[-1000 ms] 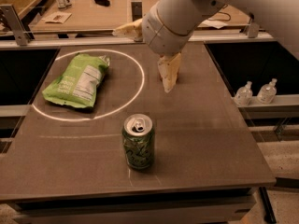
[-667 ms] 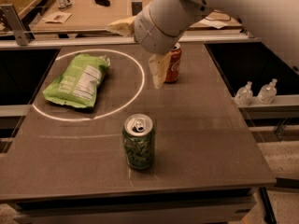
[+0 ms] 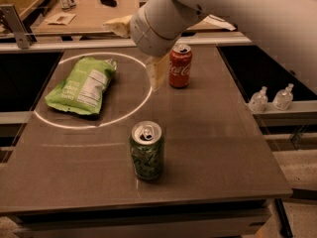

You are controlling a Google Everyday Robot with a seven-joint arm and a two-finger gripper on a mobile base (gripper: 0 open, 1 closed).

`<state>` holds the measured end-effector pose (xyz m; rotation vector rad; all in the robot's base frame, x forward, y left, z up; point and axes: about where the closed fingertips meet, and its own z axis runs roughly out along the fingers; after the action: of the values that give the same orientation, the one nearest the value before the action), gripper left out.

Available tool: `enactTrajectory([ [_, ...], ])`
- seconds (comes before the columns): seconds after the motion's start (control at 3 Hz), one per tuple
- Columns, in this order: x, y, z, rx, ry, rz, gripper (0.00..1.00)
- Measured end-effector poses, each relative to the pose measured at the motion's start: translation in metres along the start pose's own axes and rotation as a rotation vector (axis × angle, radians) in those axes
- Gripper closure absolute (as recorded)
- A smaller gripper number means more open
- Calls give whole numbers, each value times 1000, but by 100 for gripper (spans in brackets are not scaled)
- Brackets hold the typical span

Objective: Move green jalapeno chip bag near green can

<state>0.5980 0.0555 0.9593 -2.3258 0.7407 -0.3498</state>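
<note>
Gripper (image 3: 157,74) hangs right of the green jalapeno chip bag (image 3: 81,86), apart from it. The arm (image 3: 208,14) hides its top, and I cannot tell its state.

Your arm (image 3: 237,11) reaches in from the upper right, wrist (image 3: 154,28) bent, gripper (image 3: 157,75) pointing down just left of centre.

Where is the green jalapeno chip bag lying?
In the camera view, the green jalapeno chip bag lies inside the white ring, left of the gripper and beyond the green can.
</note>
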Motion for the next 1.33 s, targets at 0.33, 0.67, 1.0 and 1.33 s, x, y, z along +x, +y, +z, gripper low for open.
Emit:
enactTrajectory([
  [0.33,-2,-3,12,26,-18,12,0],
  [0.67,-6,-16,41,44,-58,-1,0],
  [1.0,-8,-29,77,43,-115,-16,0],
  [1.33,-10,-39,115,14,-182,-47,0],
])
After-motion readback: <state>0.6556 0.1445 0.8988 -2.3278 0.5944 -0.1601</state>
